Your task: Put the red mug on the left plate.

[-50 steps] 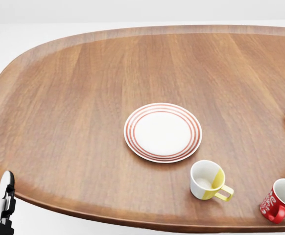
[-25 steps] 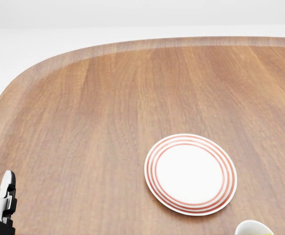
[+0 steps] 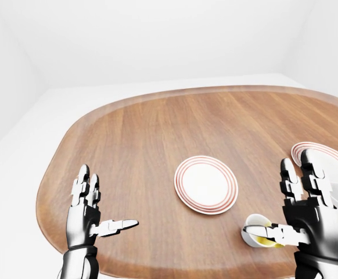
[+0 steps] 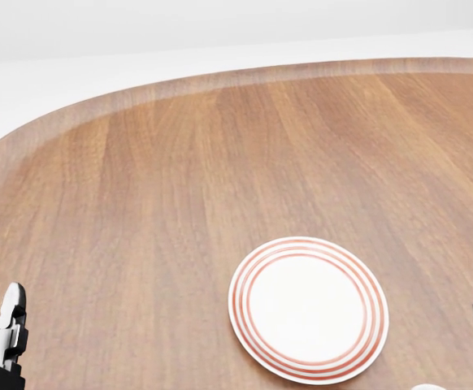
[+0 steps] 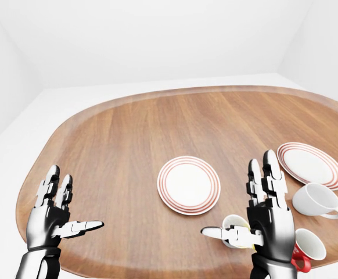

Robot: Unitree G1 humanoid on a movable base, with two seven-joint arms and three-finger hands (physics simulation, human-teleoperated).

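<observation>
At 4 o'clock of the red-ringed white left plate [image 5: 189, 185], the red ceramic mug [image 5: 305, 248] waits; right hand [image 5: 266, 218] and left hand [image 5: 54, 212] hover spread, empty, poised to reach.

Tables: one [image 5: 128, 133]
Plates: two, left [image 5: 189, 184] and right [image 5: 310, 164]
Mugs: three, red [image 5: 306, 249], white [image 5: 315, 201], yellow-white [image 5: 235, 227]
Hands: two, left [image 5: 51, 216], right [image 5: 266, 218]

A bare simulated dining setting: a large rounded wooden surface [image 5: 128, 133] stands in a plain white room with blank walls and a white floor. Two red-ringed white plates [image 5: 189, 185] [image 5: 310, 164] and a few mugs [image 5: 315, 200] suggest a home table laid for a meal.
</observation>
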